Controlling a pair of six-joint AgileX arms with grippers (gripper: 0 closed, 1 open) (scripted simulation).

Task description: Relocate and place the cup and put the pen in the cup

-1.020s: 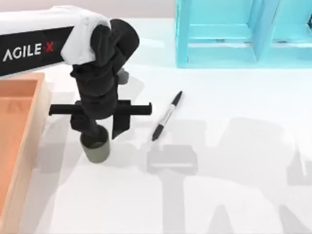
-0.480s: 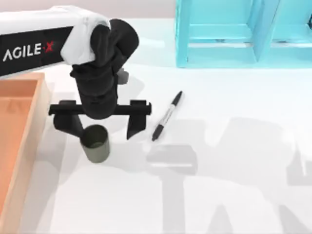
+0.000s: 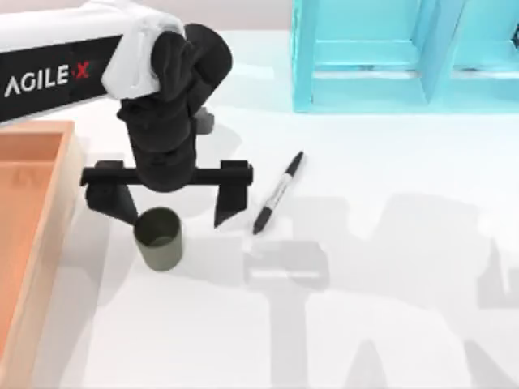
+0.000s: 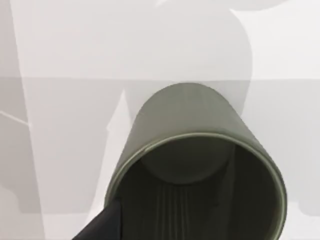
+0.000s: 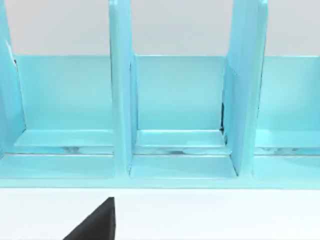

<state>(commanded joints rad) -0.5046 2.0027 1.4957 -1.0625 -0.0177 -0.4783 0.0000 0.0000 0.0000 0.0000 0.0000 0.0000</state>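
We are lifting our left hand (image 3: 166,212), fingers apart, off the cup (image 3: 158,239), going straight up to avoid tipping it

The left gripper (image 3: 167,204) has been opened wide and lifted off the cup (image 3: 158,238); one finger, earlier dipped inside the cup, is now clear of its rim, just above the cup.

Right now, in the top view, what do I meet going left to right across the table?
Orange tray → cup, standing upright just below the open left pincer → pen, lying flat on the table → turquoise shelf rack at the far right.
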